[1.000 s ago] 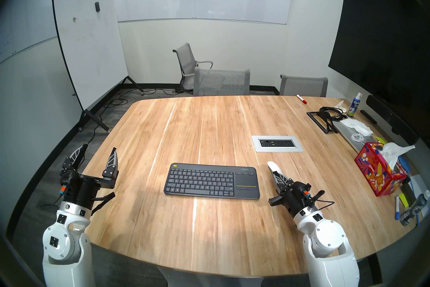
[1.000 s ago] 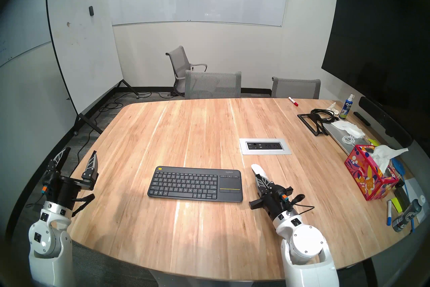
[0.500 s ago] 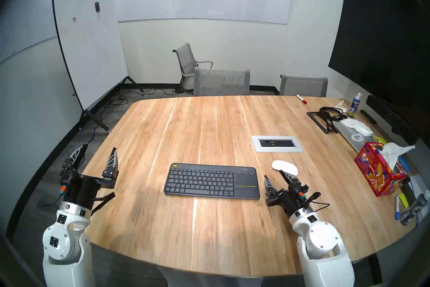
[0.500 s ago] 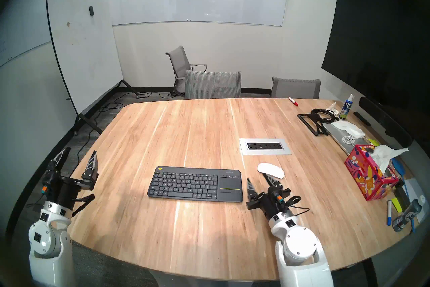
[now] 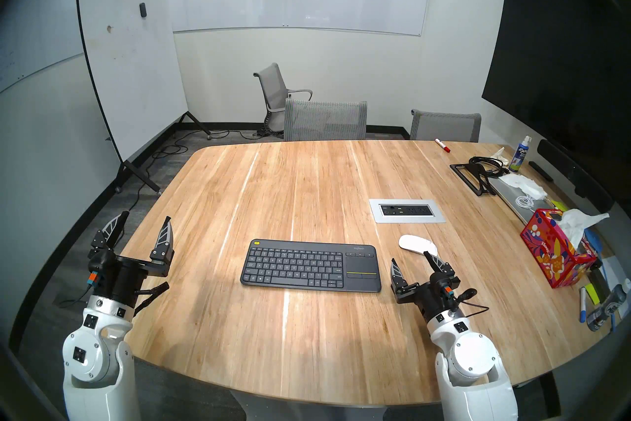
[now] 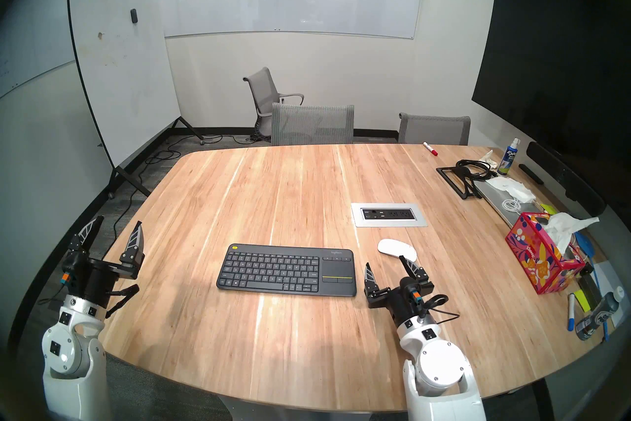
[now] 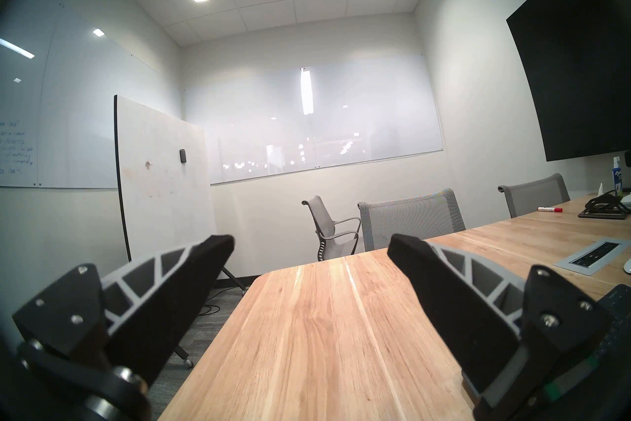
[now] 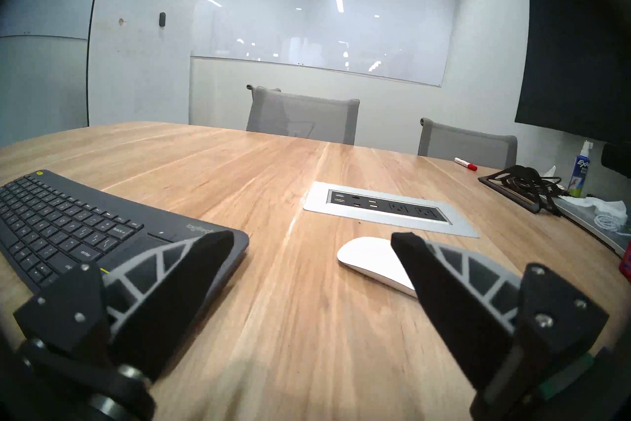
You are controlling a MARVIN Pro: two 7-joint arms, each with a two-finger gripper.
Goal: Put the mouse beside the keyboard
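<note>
The white mouse lies flat on the wooden table, just right of the dark grey keyboard and a little farther back. My right gripper stands open just in front of the mouse, its right finger overlapping the mouse's near edge, nothing held. My left gripper stays open at the table's left edge, empty.
A power outlet panel is set into the table behind the mouse. A red tissue box, markers, a laptop, cables and a spray bottle crowd the right side. Grey chairs stand at the far edge.
The right gripper opened and let go of the mouse, which now lies flat on the table. The right arm has drawn back toward me. The left arm has not moved.
</note>
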